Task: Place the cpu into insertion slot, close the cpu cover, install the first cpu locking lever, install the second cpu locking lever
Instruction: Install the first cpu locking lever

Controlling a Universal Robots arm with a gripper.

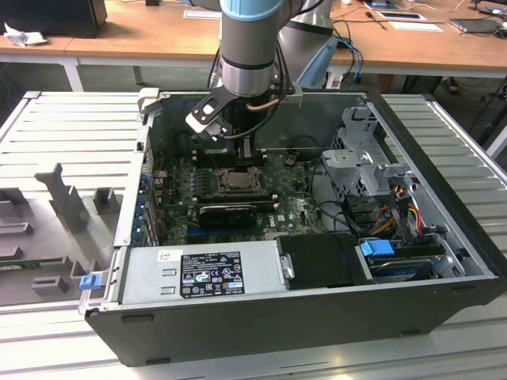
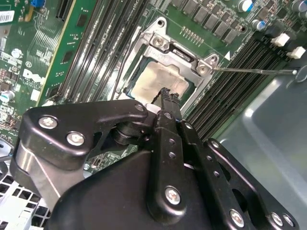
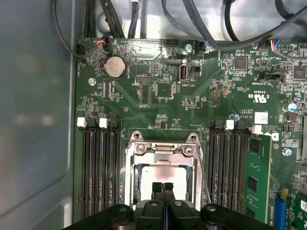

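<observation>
The cpu (image 3: 144, 175) lies in its socket on the green motherboard, its pale metal top (image 2: 148, 84) showing through the window of the cpu cover (image 3: 163, 149). That silvery cover (image 2: 182, 48) lies flat over the socket. My gripper (image 3: 163, 186) is shut with nothing held, and its black tips (image 2: 165, 92) are together over the cpu's top. One thin wire locking lever (image 2: 254, 71) sticks out sideways from the socket corner, and another (image 2: 121, 67) runs along the opposite side. In the exterior view the gripper (image 1: 246, 150) hangs just above the socket (image 1: 236, 180).
Black memory slots (image 3: 98, 167) flank the socket, with a green module (image 3: 254, 187) fitted on one side. The case holds a power supply (image 1: 202, 273), a drive cage (image 1: 364, 158) and loose cables (image 1: 396, 202). The grey case wall (image 3: 33, 120) runs close by.
</observation>
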